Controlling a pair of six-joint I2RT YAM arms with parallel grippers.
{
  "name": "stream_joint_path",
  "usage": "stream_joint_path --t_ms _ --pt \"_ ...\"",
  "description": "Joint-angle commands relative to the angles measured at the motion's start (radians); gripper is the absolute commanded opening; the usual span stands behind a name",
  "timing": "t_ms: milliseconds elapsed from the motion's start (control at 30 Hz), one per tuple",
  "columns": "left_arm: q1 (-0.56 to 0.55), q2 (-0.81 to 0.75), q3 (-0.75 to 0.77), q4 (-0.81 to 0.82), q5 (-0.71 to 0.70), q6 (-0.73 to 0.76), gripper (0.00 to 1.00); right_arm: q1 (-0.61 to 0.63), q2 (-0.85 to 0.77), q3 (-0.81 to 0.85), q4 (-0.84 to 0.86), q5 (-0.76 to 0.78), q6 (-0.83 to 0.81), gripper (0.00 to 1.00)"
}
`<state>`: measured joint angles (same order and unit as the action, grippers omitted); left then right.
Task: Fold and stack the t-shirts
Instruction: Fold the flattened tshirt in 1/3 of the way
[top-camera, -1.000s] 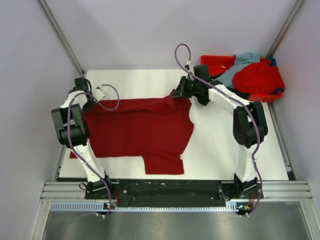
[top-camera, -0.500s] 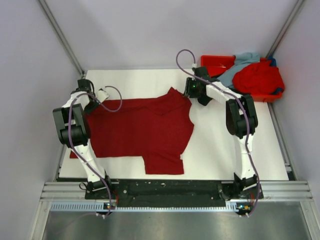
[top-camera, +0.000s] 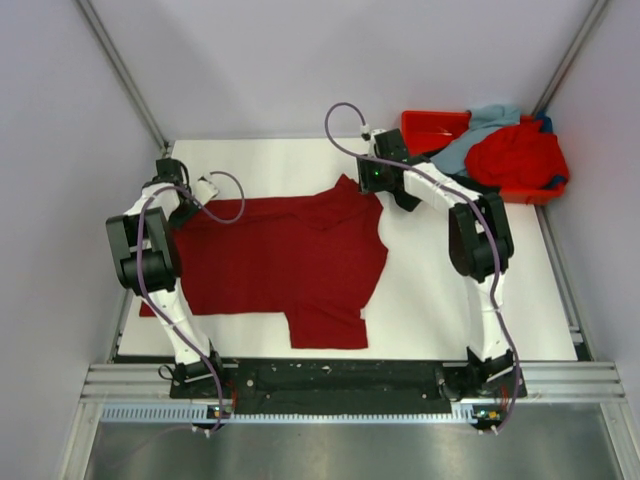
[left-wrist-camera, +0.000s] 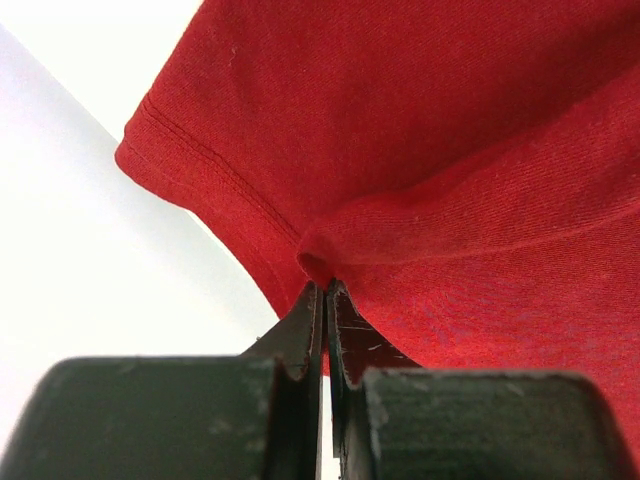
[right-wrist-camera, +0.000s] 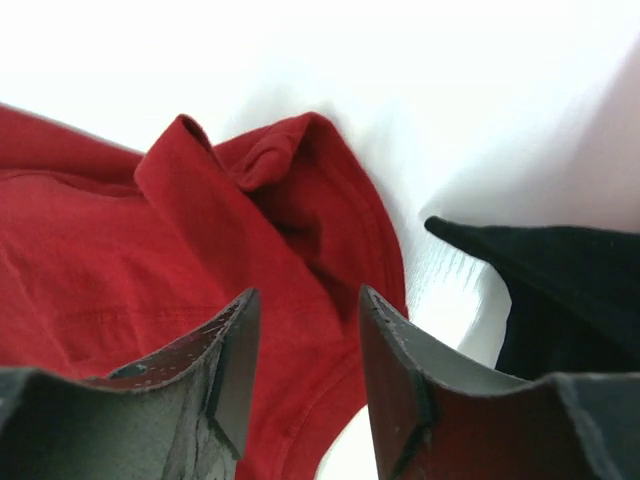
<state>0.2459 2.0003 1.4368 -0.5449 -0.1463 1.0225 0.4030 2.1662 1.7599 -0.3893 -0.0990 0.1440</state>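
Note:
A dark crimson t-shirt (top-camera: 280, 260) lies spread on the white table, one sleeve pointing to the near edge. My left gripper (top-camera: 192, 200) is shut on its far-left edge; the wrist view shows the cloth (left-wrist-camera: 450, 180) pinched at the fingertips (left-wrist-camera: 325, 292). My right gripper (top-camera: 368, 180) is open and empty over the shirt's bunched far-right corner (right-wrist-camera: 270, 180). A bright red shirt (top-camera: 515, 155), a pale grey-blue shirt (top-camera: 480, 125) and a black shirt (right-wrist-camera: 560, 280) are heaped at the back right.
An orange-red plastic tray (top-camera: 432, 126) stands at the far right corner under the heaped shirts. Grey walls with metal posts enclose the table. The white table top (top-camera: 440, 290) shows bare to the right of the crimson shirt.
My right gripper has let go of the shirt's far-right corner and moved down over it. The corner now lies bunched on the table. The left gripper has stayed put.

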Motion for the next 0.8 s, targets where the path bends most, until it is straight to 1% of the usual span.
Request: stream_joint_path --t_ms 0,233,300,367,400,467,500,667,767 --pt "-0.003 -0.057 0.002 0.017 0.011 -0.004 0.0 -0.004 0.063 0.075 -0.031 -0.028 -0.063 0.42" --pt "-0.005 -0.055 0.008 0.013 0.011 -0.001 0.0 0.002 0.086 0.059 -0.046 -0.033 -0.063 0.42" --pt "-0.003 -0.058 0.008 0.014 0.013 -0.002 0.0 0.0 0.093 0.059 -0.051 -0.033 -0.06 0.36" --pt "-0.003 -0.06 0.008 0.011 0.011 -0.002 0.0 0.005 0.089 0.058 -0.052 -0.038 -0.049 0.26" --pt "-0.003 -0.063 0.008 0.01 0.013 -0.001 0.0 0.003 0.083 0.058 -0.054 -0.042 -0.046 0.24" --pt "-0.003 -0.061 0.008 0.008 0.013 -0.001 0.0 0.007 0.077 0.058 -0.057 -0.05 -0.038 0.16" --pt "-0.003 -0.061 0.008 0.01 0.008 -0.002 0.0 0.005 0.07 0.058 -0.059 -0.051 -0.035 0.14" --pt "-0.005 -0.064 0.011 0.01 0.01 -0.001 0.0 0.005 0.066 0.056 -0.062 -0.064 -0.018 0.04" --pt "-0.003 -0.064 0.014 0.008 0.011 -0.004 0.0 0.005 0.072 0.058 -0.063 -0.013 -0.017 0.05"
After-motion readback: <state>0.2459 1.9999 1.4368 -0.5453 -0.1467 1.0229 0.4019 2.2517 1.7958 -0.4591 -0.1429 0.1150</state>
